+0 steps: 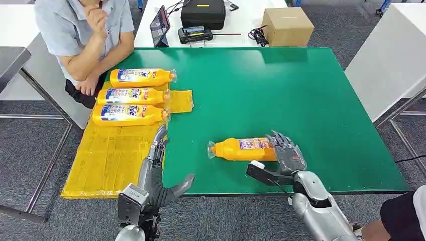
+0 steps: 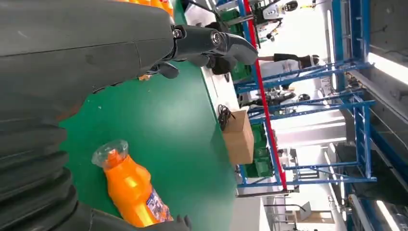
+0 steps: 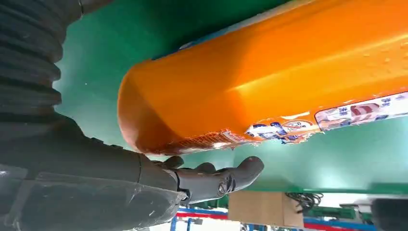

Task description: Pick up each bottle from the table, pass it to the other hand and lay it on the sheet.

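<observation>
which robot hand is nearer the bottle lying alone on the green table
Right. The right robot hand is at the base end of the lone bottle, fingers over it. The left robot hand hovers apart, beyond its cap, beside the yellow sheet.

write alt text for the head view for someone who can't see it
An orange bottle lies on its side on a green table, the right robot hand reaching over its base. Three more bottles lie on a yellow sheet at the left, near the open left robot hand. A seated person watches.
</observation>
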Controlling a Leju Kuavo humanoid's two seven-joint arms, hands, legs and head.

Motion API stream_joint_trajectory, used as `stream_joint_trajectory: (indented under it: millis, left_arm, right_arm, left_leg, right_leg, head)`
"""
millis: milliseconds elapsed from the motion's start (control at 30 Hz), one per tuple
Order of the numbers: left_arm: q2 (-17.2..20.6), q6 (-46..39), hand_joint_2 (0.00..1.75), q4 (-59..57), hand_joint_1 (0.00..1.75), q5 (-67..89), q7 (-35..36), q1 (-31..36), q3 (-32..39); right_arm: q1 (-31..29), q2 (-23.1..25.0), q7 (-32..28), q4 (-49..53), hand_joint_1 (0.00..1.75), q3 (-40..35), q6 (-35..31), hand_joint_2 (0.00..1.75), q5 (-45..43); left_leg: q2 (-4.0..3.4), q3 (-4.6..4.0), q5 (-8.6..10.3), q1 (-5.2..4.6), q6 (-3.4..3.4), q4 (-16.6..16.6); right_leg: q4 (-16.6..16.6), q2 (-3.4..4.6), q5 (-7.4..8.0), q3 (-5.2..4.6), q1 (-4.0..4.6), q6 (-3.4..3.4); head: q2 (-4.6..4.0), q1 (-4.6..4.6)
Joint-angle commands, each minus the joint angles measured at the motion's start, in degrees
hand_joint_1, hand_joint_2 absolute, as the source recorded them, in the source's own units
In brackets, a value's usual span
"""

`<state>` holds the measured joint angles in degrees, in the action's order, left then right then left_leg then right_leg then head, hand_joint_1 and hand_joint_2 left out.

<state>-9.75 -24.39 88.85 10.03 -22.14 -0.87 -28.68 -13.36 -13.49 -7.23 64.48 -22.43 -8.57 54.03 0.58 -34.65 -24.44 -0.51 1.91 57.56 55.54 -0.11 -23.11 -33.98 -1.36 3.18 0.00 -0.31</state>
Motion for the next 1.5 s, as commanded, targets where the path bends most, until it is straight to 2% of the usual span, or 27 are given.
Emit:
stream_joint_trajectory:
  millis: [33,433,667,800,900,1167,1267,1300,1367,1400,1433,1500]
  left_arm:
    - [1.3,0.3,1.75,-2.8,0.0,0.8,0.9,2.0,-1.2]
    - [1.2,0.4,1.75,-2.7,0.0,2.2,1.2,2.4,-1.8]
    - [1.4,1.3,1.75,-4.4,0.0,1.5,1.6,3.2,-2.1]
    - [1.4,1.3,1.75,-4.6,0.0,1.4,1.6,3.3,-2.1]
    - [1.5,1.2,1.75,-5.1,0.0,1.4,1.6,3.6,-2.3]
    - [1.7,1.8,1.75,-6.4,0.0,1.3,1.8,4.3,-2.9]
    - [1.8,2.4,1.75,-6.6,0.0,0.8,2.2,4.5,-3.1]
    - [1.7,2.4,1.75,-7.0,0.0,0.7,2.2,4.7,-3.2]
    - [1.6,2.4,1.75,-7.0,0.0,0.7,2.2,4.7,-3.3]
    - [1.6,2.4,1.75,-7.0,0.0,0.7,2.2,4.8,-3.3]
    - [1.6,2.4,1.75,-7.0,0.0,0.7,2.2,4.8,-3.3]
    - [1.6,2.5,1.75,-7.1,0.0,0.7,2.2,4.8,-3.3]
  right_arm:
    - [-6.6,-1.1,2.8,-4.7,0.0,-4.4,1.7,1.75,1.5]
    - [-8.6,-0.6,2.5,-1.9,0.0,-7.0,2.1,1.75,1.4]
    - [-9.5,-0.8,0.8,-6.9,0.0,-6.6,5.3,1.75,-3.9]
    - [-9.8,-1.2,0.7,-7.8,0.0,-7.1,5.5,1.75,-3.8]
    - [-9.9,-1.8,0.5,-10.1,0.0,-7.4,7.1,1.75,-5.5]
    - [-10.1,-2.5,0.3,-12.5,0.0,-8.1,8.1,1.75,-6.8]
    - [-11.0,-3.6,2.0,-13.8,0.0,-9.4,10.4,1.75,-6.5]
    - [-11.4,-4.0,2.2,-14.3,0.05,-9.9,11.3,1.75,-6.7]
    - [-11.5,-4.3,2.2,-14.4,0.05,-9.9,11.4,1.75,-6.7]
    - [-11.7,-4.3,2.2,-14.3,0.58,-9.8,11.4,1.75,-6.7]
    - [-11.7,-4.3,2.2,-14.3,1.36,-9.8,11.4,1.75,-6.7]
    - [-11.8,-4.2,2.2,-14.3,1.34,-10.0,11.4,1.75,-6.7]
  left_leg:
    - [-0.12,0.11,-0.04,0.03,-0.08,0.0]
    - [-0.14,0.15,-0.08,0.06,-0.11,0.0]
    - [-0.07,0.19,-0.05,0.07,-0.11,0.0]
    - [-0.18,0.57,-0.29,0.26,-0.28,0.1]
    - [-0.03,0.12,-0.03,0.04,-0.08,0.0]
    - [-0.09,0.3,-0.11,0.13,-0.15,0.0]
    - [0.0,0.22,-0.05,0.08,-0.11,0.0]
    - [0.0,0.29,-0.08,0.11,-0.14,0.0]
    - [-0.02,0.27,-0.06,0.08,-0.12,0.0]
    - [0.02,0.24,-0.04,0.07,-0.1,0.0]
    - [0.03,0.29,-0.07,0.1,-0.13,0.0]
    - [0.03,0.31,-0.09,0.12,-0.14,0.0]
  right_leg:
    - [0.0,0.1,0.0,0.08,0.04,-0.09]
    - [0.0,0.1,-0.03,0.13,0.07,-0.14]
    - [-0.1,0.04,-0.02,0.2,0.08,-0.13]
    - [-0.1,0.1,-0.19,0.6,0.28,-0.35]
    - [0.0,0.01,-0.02,0.13,0.05,-0.09]
    - [-0.1,0.05,-0.06,0.32,0.14,-0.18]
    - [-0.1,-0.03,-0.04,0.24,0.09,-0.14]
    - [-0.1,-0.04,-0.07,0.32,0.12,-0.17]
    - [-0.1,-0.01,-0.04,0.29,0.09,-0.15]
    - [-0.1,-0.05,-0.03,0.25,0.08,-0.12]
    - [-0.1,-0.07,-0.06,0.32,0.11,-0.15]
    - [-0.1,-0.07,-0.07,0.35,0.13,-0.18]
  head:
    - [0.0,0.0]
    - [0.0,0.0]
    - [0.0,0.02]
    - [0.0,-0.02]
    - [0.0,0.0]
    - [0.0,0.0]
    - [0.0,0.0]
    - [0.0,0.0]
    - [0.0,0.0]
    - [0.0,0.0]
    - [0.0,-0.02]
    - [0.0,0.0]
